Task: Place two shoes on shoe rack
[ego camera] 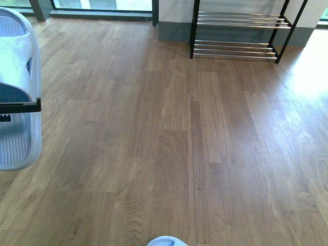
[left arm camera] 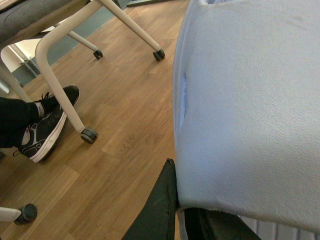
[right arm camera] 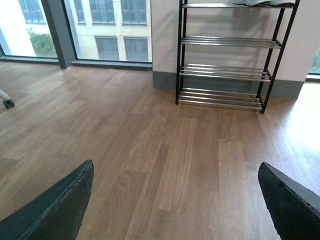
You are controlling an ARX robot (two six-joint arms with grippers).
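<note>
One pale blue-white slide sandal (ego camera: 18, 77) hangs off the floor at the far left of the front view, sole ridges showing. My left gripper (left arm camera: 184, 215) is shut on it, and the sandal's wide strap (left arm camera: 250, 100) fills most of the left wrist view. The tip of the second sandal (ego camera: 166, 241) peeks in on the floor at the near edge. The shoe rack (ego camera: 238, 31) stands against the far wall at the right, and its chrome bars (right arm camera: 222, 72) also show in the right wrist view. My right gripper (right arm camera: 175, 210) is open over bare floor, facing the rack.
Wooden plank floor lies between me and the rack. A white office chair on casters (left arm camera: 89, 135) and a person's black sneaker (left arm camera: 47, 125) are close to my left arm. Windows run along the far wall left of the rack. Pale items lie on the rack's top tier (right arm camera: 265, 2).
</note>
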